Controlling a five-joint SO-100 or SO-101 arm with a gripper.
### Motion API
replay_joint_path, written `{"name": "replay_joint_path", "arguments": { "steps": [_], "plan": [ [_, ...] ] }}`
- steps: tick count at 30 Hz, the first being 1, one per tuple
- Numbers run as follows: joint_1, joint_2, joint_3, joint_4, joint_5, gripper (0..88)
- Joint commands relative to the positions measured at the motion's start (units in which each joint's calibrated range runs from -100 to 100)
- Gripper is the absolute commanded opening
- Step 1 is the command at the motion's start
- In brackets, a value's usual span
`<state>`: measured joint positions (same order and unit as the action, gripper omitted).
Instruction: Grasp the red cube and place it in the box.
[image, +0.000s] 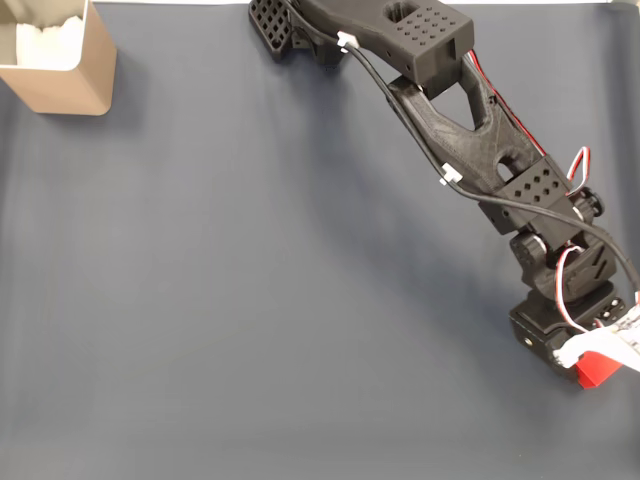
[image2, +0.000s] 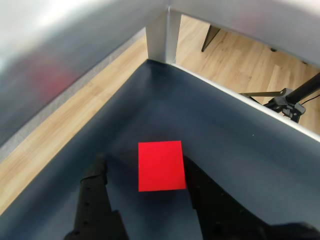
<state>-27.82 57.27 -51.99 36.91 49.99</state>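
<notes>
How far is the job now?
Done: the gripper has reached the cube, its fingers open on either side. In hand: the grasp, not closed yet. Left: lifting the cube and carrying it to the box at the far corner.

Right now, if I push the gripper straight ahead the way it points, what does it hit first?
The red cube: in the wrist view it sits between the open gripper fingers, one on each side. Beyond it lies bare mat, though depth is hard to judge.

I'm seeing the dark mat (image: 250, 300) lying bare between the red cube (image: 597, 368) and the box (image: 60, 60), which is sitting well apart from the cube; only the arm's own links (image: 470, 130) are crossing above that stretch.
</notes>
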Motion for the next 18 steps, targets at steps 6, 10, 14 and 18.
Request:
{"name": "replay_joint_path", "arguments": {
  "steps": [6,10,14,18],
  "plan": [
    [0.48,-5.97,0.16,-0.52,0.73,29.4],
    [0.48,-7.01,1.35,-0.44,0.78,28.7],
    [0.48,-8.05,1.72,-0.44,0.63,27.9],
    [0.48,-8.92,2.45,-0.44,0.78,26.1]
  ]
}}
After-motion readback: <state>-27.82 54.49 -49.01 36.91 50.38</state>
